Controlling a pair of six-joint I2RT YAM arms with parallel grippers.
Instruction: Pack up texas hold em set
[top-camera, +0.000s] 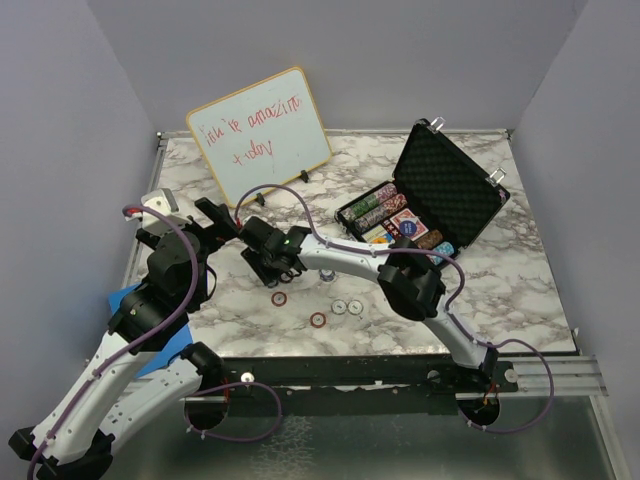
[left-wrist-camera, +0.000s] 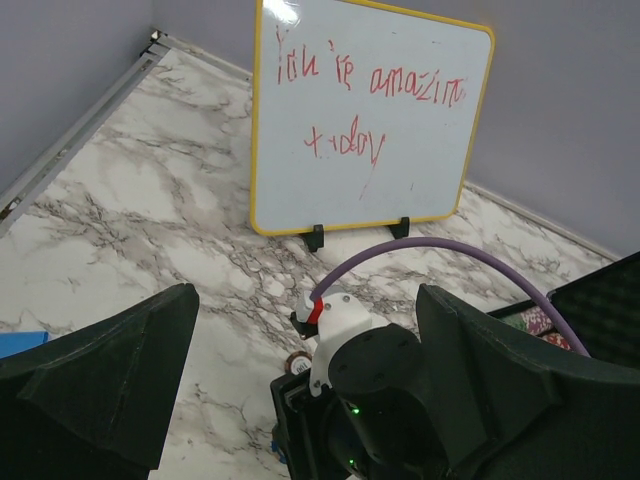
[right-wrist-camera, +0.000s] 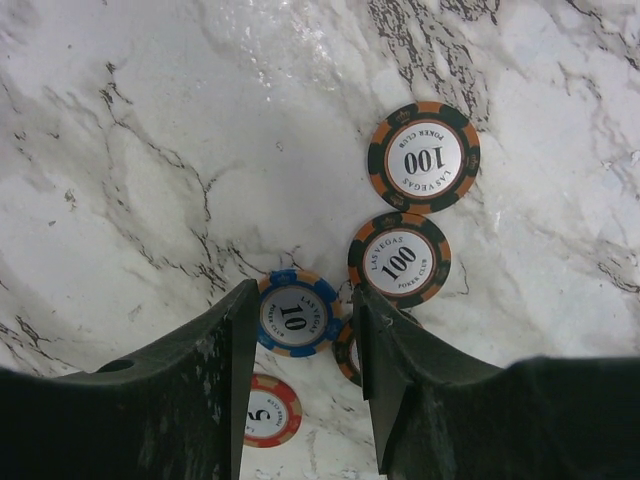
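1. Two arms reach over the marbled surface (top-camera: 500, 290). The right pincer (top-camera: 272, 262) hangs low at the middle-left, and the left pincer (top-camera: 215, 222) is just beside it, nearer the whiteboard (top-camera: 260, 130)
2. In the right wrist view, the right pincer's fingers (right-wrist-camera: 200, 380) are partly apart and grip nothing. A blue 10 chip (right-wrist-camera: 295, 313) lies flat in the gap at their tips; whether it touches either finger cannot be told
3. Beyond the tips lie a near 100 chip (right-wrist-camera: 399, 260) and a far 100 chip (right-wrist-camera: 424, 157), both black and orange, touching each other. A red 5 chip (right-wrist-camera: 268, 411) shows partly behind one finger, and another chip is mostly hidden under the other
4. In the left wrist view, the left pincer's fingers (left-wrist-camera: 110, 370) are spread wide with nothing held, above the right arm's wrist and facing the whiteboard's red writing
5. The black briefcase (top-camera: 455, 180) sits open at the right rear of the surface with its foam lid raised. Rows of packed chips (top-camera: 375, 205) and red card decks (top-camera: 405, 222) fill the tray
6. Two red-rimmed chips (top-camera: 279, 298) and two pale chips (top-camera: 347, 306) lie loose on the surface near the front edge
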